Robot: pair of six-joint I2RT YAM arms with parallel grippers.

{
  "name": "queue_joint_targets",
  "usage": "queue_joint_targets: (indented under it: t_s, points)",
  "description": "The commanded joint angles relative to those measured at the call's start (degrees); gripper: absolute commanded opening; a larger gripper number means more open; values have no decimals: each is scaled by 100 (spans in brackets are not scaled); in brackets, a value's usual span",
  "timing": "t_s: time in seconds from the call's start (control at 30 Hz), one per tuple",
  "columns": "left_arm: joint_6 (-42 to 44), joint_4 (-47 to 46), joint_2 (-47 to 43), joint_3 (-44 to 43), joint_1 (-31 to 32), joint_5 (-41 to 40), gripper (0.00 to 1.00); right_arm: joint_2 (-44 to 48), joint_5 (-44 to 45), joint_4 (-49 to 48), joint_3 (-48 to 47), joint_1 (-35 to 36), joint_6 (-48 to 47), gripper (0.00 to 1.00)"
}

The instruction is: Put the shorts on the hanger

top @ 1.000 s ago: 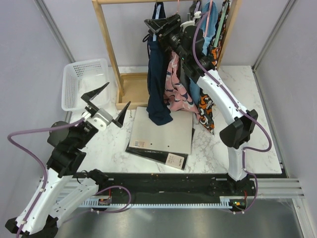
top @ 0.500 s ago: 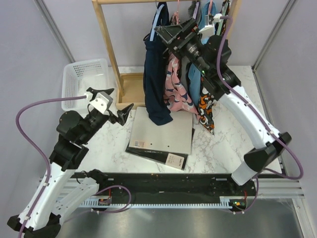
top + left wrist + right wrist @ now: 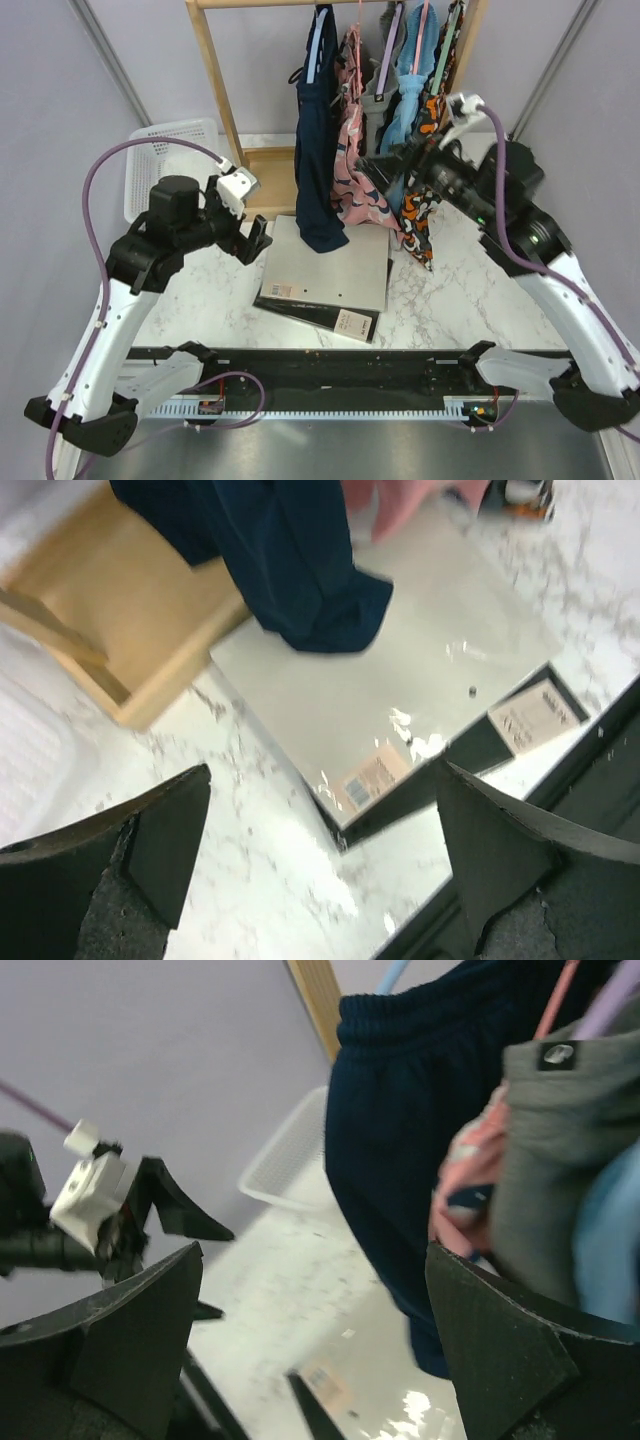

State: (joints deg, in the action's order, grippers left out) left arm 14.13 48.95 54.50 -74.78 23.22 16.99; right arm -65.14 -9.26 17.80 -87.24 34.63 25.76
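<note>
The dark navy shorts hang from the light-blue hanger on the wooden rack's rail, and their lower end rests on a grey board. In the left wrist view that lower end lies bunched on the board. My right gripper is open and holds nothing. It is right of the shorts and apart from them. My left gripper is open and holds nothing, above the marble at the board's left edge.
A wooden rack with a box base stands at the back. A pink patterned garment, a grey one and an orange-black one hang beside the shorts. A white basket sits at the far left.
My right gripper has opened and drawn back down and to the right, away from the hanger's top. The shorts stay hanging. My left arm has moved in towards the board.
</note>
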Motion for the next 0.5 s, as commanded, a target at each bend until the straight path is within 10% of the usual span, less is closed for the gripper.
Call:
queue_joint_targets:
  t_s: [0.0, 0.47]
  points:
    - [-21, 1451, 324, -160, -63, -414, 99, 1176, 669, 1188, 453, -70, -1879, 98]
    - [-719, 1319, -370, 482, -1004, -1348, 99, 3262, 1392, 2456, 2607, -1468, -2128, 98]
